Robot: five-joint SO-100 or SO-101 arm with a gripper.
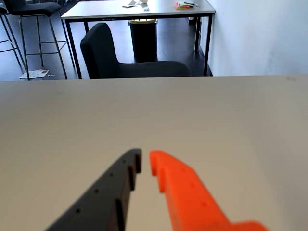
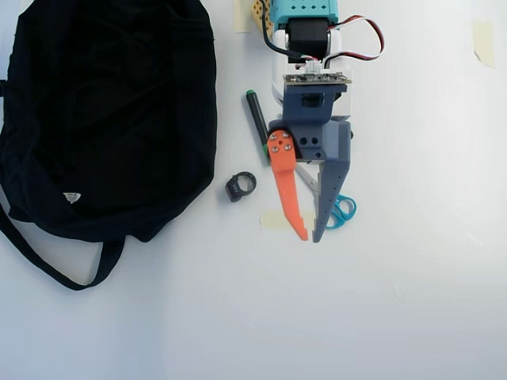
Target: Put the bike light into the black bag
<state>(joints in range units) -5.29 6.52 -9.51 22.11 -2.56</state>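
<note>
Bike light point(image 2: 240, 188) uncollected; entry begins at the gripper point(image 2: 310, 237), one unit, empty, its orange and grey fingers drawn to a narrow gap at the tips, hanging over bare white surface point(image 2: 412, 301) and holding nothing. In the wrist view the same gripper point(image 1: 145, 162) shows a dark finger and an orange finger nearly meeting, with only blank surface point(image 1: 72, 125) ahead and none of the task's things in sight, so the arm is judged not yet aimed at its target. Partly under the gripper in the overhead view: scissors point(image 2: 342, 210), one pair, teal handles showing, blades partly hidden by the fingers; a pale tape patch point(image 2: 275, 219), one, just beside the orange fingertip, perhaps a placement mark. Green marker point(image 2: 257, 119), one, lying alongside the arm. Bike light, one, small black body with ring strap, lies on the surface to the left of the gripper in the overhead view, between marker and bag, apart from both, free to be picked from above. Black bag point(image 2: 111, 111), one, largest item, slumped flat at the left with its strap point(image 2: 47, 265) looped outward and white label up; whether its mouth lies open cannot be told. Beyond the surface, wrist view only: black chair point(image 1: 110, 60), one close by.
</note>
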